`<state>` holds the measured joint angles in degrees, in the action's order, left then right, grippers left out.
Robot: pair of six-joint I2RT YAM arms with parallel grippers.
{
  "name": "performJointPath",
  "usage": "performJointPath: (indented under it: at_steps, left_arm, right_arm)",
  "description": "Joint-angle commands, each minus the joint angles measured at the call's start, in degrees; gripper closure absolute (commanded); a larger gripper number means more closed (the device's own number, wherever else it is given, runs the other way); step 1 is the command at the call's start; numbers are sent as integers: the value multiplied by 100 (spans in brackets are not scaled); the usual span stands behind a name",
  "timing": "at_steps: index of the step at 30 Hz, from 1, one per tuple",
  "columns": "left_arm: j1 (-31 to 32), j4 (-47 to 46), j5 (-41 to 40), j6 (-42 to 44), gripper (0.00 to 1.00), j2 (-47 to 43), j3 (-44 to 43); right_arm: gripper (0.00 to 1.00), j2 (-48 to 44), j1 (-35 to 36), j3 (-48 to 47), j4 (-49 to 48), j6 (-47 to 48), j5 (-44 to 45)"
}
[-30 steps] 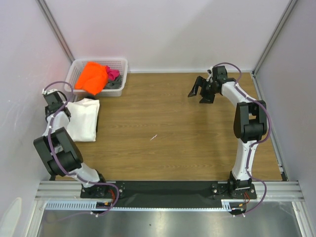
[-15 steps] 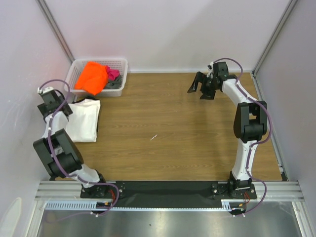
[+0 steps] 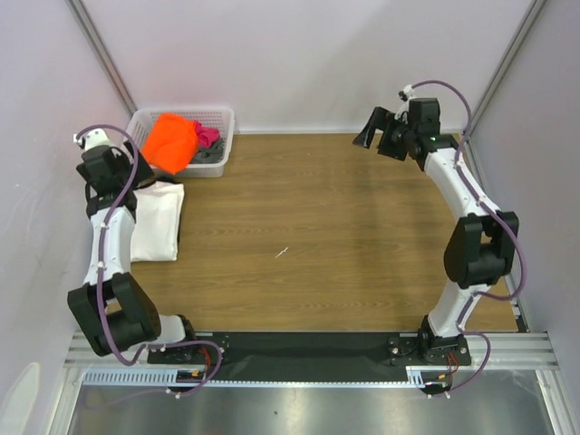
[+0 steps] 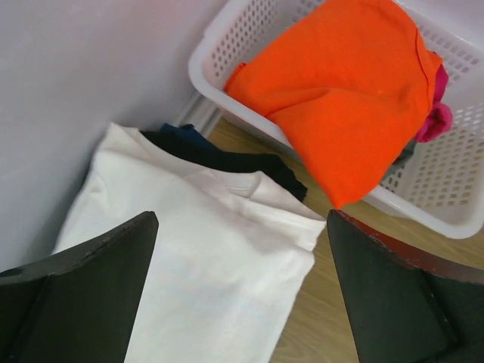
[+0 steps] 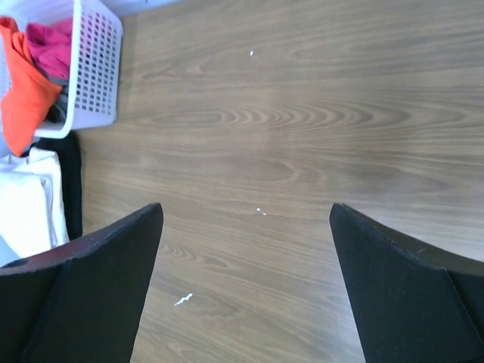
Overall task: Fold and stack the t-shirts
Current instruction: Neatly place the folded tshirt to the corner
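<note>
Wooden table (image 3: 317,236) — left pincer (image 4: 242,219) gapes wide over the white tee (image 4: 197,265); right pincer (image 5: 246,208) gapes too — empty.

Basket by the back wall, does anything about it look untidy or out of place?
Yes. The orange t-shirt lies bunched and unfolded, drooping over the rim of the basket, with its tip hanging toward the folded white t-shirt. A pink t-shirt is crumpled behind it. The basket itself looks undamaged.

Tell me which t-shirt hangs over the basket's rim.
The bright orange cloth t-shirt: it spills over the white plastic lattice basket's wall. The pink one stays inside; the folded white one lies on the table atop a black one.
</note>
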<state>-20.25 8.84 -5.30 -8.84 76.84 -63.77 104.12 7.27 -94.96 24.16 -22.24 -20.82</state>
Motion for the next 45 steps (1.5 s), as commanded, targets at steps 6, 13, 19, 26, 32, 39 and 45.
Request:
performJointPath:
  at_steps: [6, 13, 19, 26, 32, 39, 45]
  left_arm:
    - [144, -1244, 688, -1549, 0, 700, 637]
    - [153, -1693, 715, -1981, 0, 1535, 673]
    - [135, -1570, 828, -2008, 0, 1975, 410]
    - [144, -772, 1180, -1543, 0, 1010, 6]
    - [162, 494, 1391, -796, 0, -264, -539]
    - [162, 1628, 1874, -303, 0, -1732, -681]
    - [328, 1850, 1892, -689, 0, -2576, -67]
  right_arm:
    - [0, -1261, -59, 1049, -790, -8, 1184]
    - [0, -1867, -68, 1550, -720, -105, 1721]
    - [0, -2193, -68, 1718, -554, -70, 1985]
    - [0, -2282, -138, 1384, -500, -61, 1801]
    - [0, -2299, -199, 918, -482, 88, 1792]
    - [0, -2878, -226, 1163, -957, 545, 2230]
    - [0, -3827, -208, 1988, -1150, 300, 2354]
